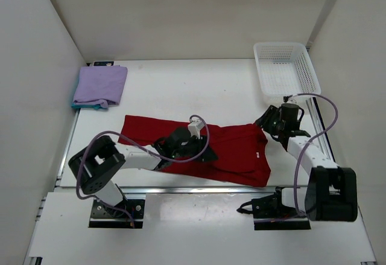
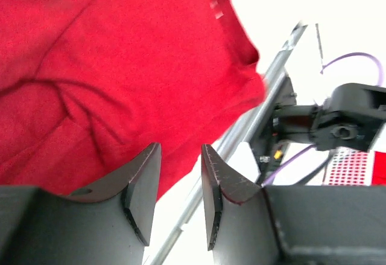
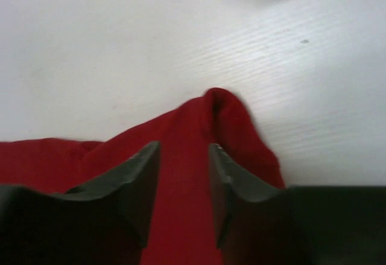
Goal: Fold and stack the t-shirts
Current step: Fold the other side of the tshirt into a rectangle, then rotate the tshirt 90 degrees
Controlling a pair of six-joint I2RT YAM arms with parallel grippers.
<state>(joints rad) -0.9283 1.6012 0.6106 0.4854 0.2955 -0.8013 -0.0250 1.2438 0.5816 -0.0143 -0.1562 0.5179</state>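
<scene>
My left pincer (image 2: pixel 181 147) is released, its jaws apart with nothing between them, over the middle of the crumpled red soft-fabric t-shirt (image 1: pixel 235 153). My right pincer (image 3: pixel 184 145) is released too, jaws apart above that shirt's bunched far right corner. The shirt sprawls across the near part of the white table (image 1: pixel 199 90). At far left, the folded lavender t-shirt (image 1: pixel 101 84) lies on the teal-blue t-shirt (image 1: pixel 90 104).

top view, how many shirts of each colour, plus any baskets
red t-shirt: 1
lavender t-shirt: 1
teal t-shirt, under the lavender one: 1
white basket: 1
total: 4
</scene>
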